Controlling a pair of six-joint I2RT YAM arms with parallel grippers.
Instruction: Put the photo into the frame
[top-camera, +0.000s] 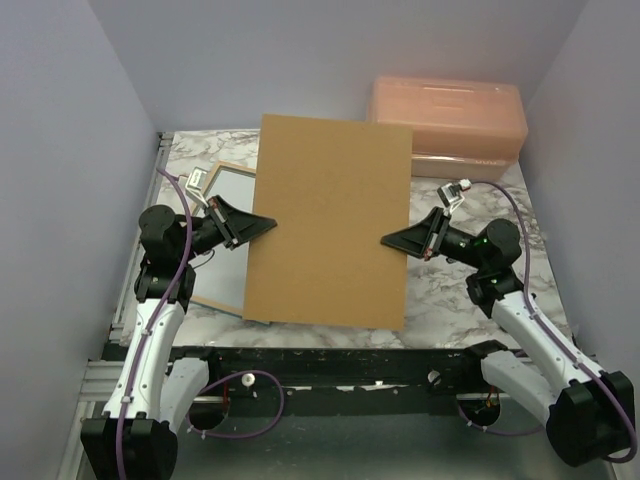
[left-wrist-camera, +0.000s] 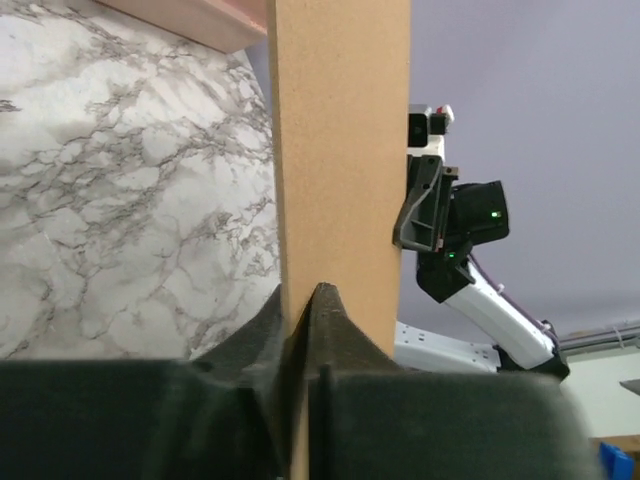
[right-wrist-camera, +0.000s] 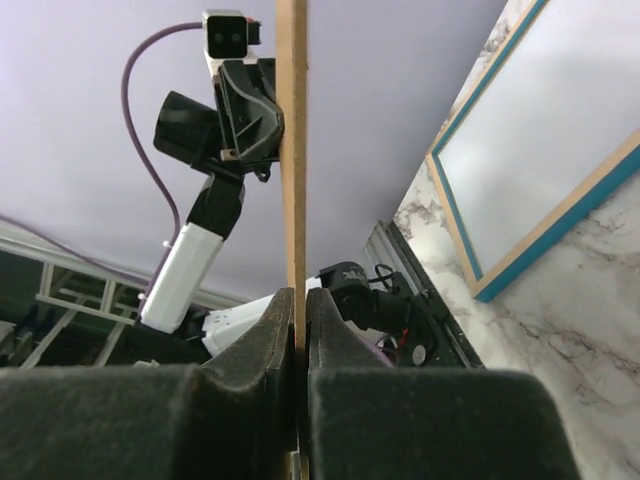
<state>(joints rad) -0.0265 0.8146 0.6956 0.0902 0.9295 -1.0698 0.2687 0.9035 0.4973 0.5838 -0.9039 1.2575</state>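
Your left hand (top-camera: 268, 224) and right hand (top-camera: 390, 241) are each clamped thinly on opposite edges of the brown backing board (top-camera: 330, 220), which hangs over the frame (right-wrist-camera: 556, 225) lying flat on the tabletop (top-camera: 470, 300), photo unseen; pull unevenly and it may slip onto the frame.

I have both arms bent inward, left pincer (top-camera: 266, 224) and right pincer (top-camera: 390, 240) facing each other, each clamped tight on opposite edges of the board (top-camera: 330, 200).
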